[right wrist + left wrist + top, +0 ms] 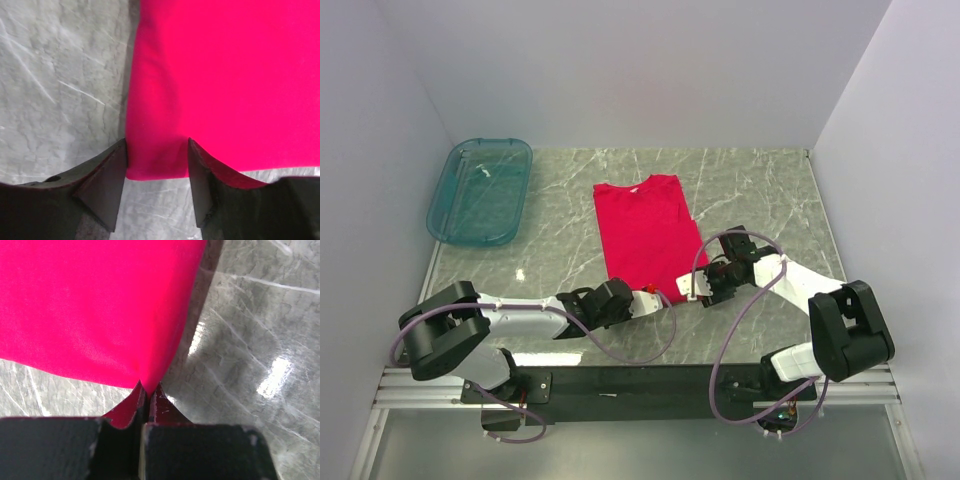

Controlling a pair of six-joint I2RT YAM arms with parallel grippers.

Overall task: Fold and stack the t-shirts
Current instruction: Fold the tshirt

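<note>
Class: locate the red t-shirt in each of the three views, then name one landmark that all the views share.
Top external: t-shirt lies flat at the picture's centre.
Left wrist: t-shirt fills the upper left, its corner pinched in the shut left fingers.
Right wrist: t-shirt fills the upper right, its corner between the open right fingers.
Shared landmark: grey marble tabletop.

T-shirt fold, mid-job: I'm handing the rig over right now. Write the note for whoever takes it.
End effectors: the left end effector is shut on the t-shirt, pinching its near hem. The right end effector is open, with its jaws on either side of the near right hem corner and not yet closed.
Things: the t-shirt lies flat on the table with its collar at the far end. The teal tub sits far left, apart from it.
Done: the sleeves look folded in, leaving a long rectangle.
Left: probably close the right end effector, carry the hem up to the collar, and finish the fold.
</note>
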